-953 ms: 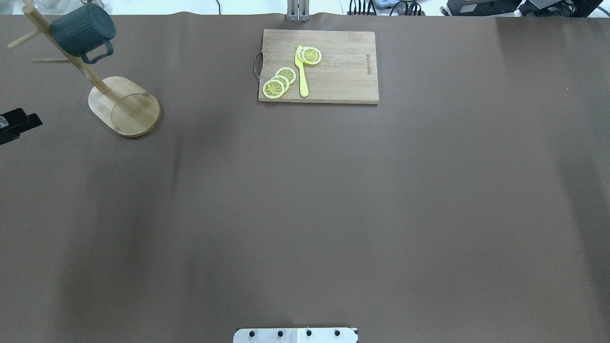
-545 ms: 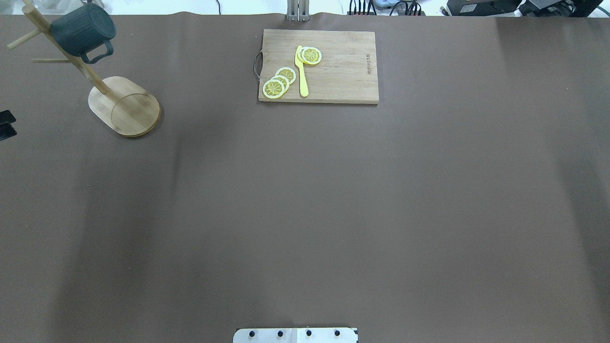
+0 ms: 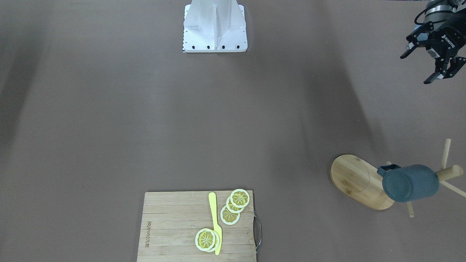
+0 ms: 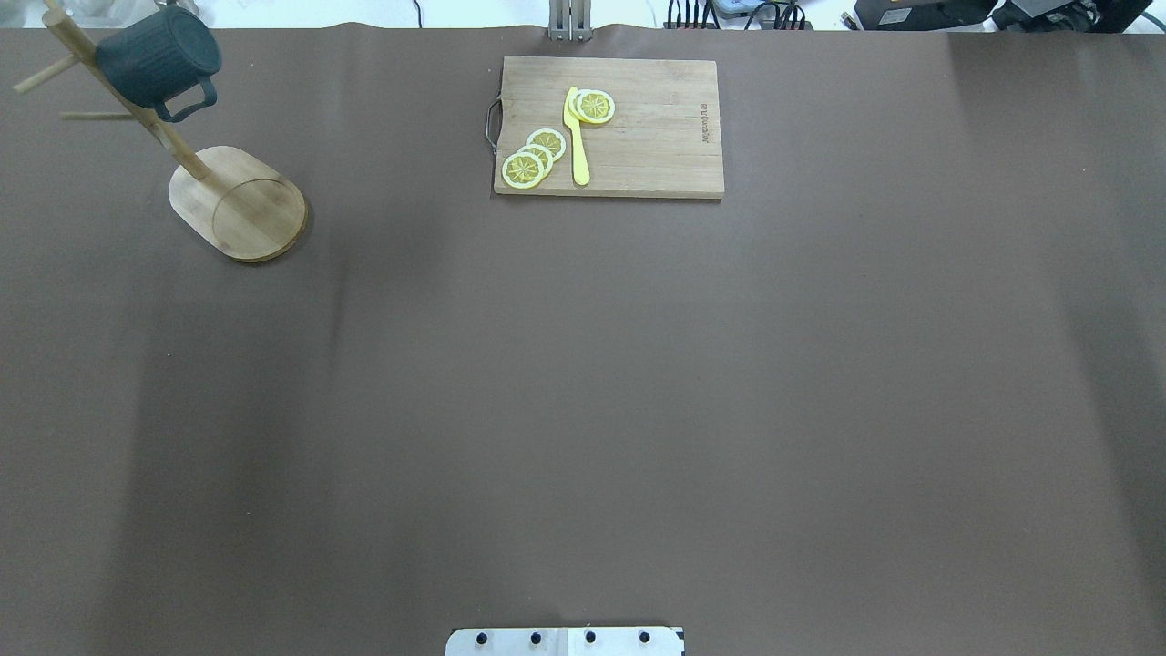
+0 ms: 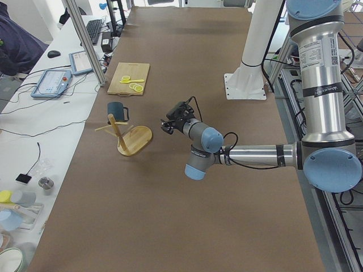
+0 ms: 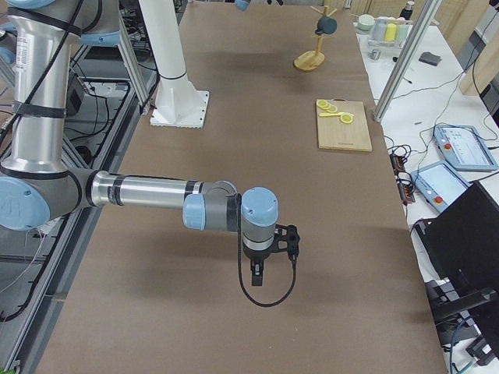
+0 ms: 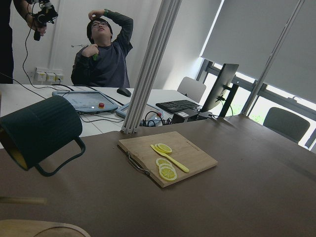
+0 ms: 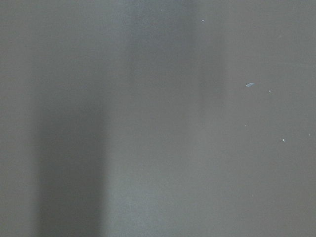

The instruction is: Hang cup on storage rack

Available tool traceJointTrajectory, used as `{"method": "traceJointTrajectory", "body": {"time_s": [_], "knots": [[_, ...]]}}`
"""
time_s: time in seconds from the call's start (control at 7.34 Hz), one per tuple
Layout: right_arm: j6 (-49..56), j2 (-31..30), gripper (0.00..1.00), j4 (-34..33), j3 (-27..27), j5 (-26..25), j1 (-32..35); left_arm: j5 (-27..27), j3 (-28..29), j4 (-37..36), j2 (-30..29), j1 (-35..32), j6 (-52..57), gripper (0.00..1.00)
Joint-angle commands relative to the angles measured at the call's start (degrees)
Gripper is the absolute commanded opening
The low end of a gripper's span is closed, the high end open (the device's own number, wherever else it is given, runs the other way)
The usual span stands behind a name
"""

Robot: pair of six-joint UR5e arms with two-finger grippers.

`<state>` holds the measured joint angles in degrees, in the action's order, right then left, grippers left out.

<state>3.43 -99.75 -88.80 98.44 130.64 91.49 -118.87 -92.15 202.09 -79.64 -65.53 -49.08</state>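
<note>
The dark teal cup (image 4: 155, 56) hangs with its mouth over a peg of the wooden storage rack (image 4: 241, 205), at the table's far left corner. In the front-facing view the cup (image 3: 409, 183) is tipped on its side over the rack's oval base (image 3: 355, 180). It also shows close in the left wrist view, cup (image 7: 42, 131) free of any finger. My left gripper (image 3: 413, 70) is open and empty, well back from the rack toward the robot's side. My right gripper (image 6: 261, 269) hovers low over bare table far from the rack; I cannot tell whether it is open.
A slatted cutting board (image 4: 629, 128) with lemon slices (image 4: 533, 157) and a yellow knife (image 4: 577, 137) lies at the far middle. The robot's white base (image 3: 214, 25) stands at the near edge. A person (image 7: 101, 49) sits beyond the table's far side.
My left gripper has drawn back off the overhead view's left edge. The cup stays hanging on the rack, unmoved.
</note>
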Motion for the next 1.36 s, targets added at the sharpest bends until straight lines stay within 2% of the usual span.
{"method": "traceJointTrajectory", "body": {"time_s": [0.0,0.27,0.68,1.23], "knots": [[0.0,-0.1,1.0,0.0,0.0,0.1,0.0,-9.5,0.2,-9.7,-1.0,-8.2,9.8,0.99],[0.0,-0.1,1.0,0.0,0.0,0.1,0.0,-12.2,0.0,-19.3,-2.4,-12.4,19.2,0.99],[0.0,-0.1,1.0,0.1,0.0,0.1,0.0,-12.2,0.1,-37.2,-2.2,-17.6,40.0,0.99],[0.0,-0.2,1.0,0.3,-0.4,0.1,0.0,-11.2,0.0,-62.1,-1.9,-26.2,59.4,0.99]]}}
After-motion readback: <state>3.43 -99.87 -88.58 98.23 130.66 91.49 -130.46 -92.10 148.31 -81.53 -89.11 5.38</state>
